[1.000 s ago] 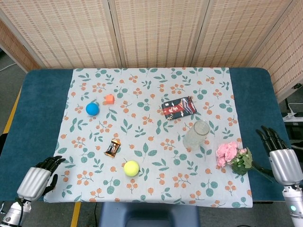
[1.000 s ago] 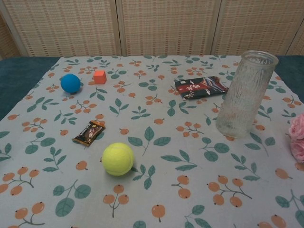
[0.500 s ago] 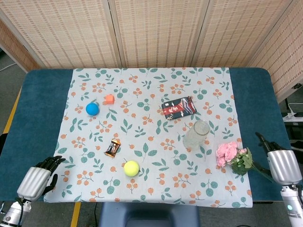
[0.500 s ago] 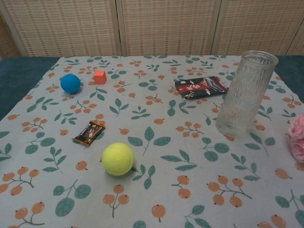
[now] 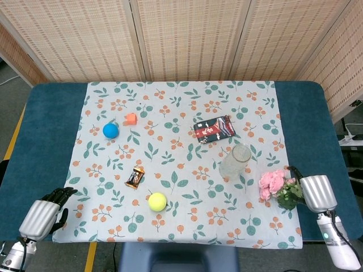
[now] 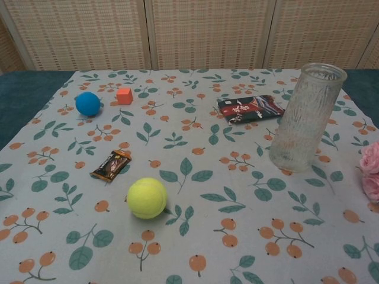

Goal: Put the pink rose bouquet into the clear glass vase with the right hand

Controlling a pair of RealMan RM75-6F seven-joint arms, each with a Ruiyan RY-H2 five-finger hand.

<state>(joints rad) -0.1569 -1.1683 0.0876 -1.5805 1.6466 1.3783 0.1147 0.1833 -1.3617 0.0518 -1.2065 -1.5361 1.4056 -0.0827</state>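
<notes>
Now my right hand (image 5: 315, 191) sits at the bouquet's (image 5: 280, 186) stem end, though I cannot tell whether it grips anything. Bouquet lies on the desk (image 5: 45, 130) just right of the upright vase (image 5: 235, 162). My left hand (image 5: 41, 215) is open and holding nothing.

Bright even indoor light, soft faint shadows, sharp focus, no glare

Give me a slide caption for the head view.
Right hand reaches the pink rose bouquet beside the clear glass vase.

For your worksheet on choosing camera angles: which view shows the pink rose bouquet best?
The head view: the whole rose bouquet shows, blooms and leaves, beside the right hand. The chest view catches only pink blooms at its right edge.
</notes>
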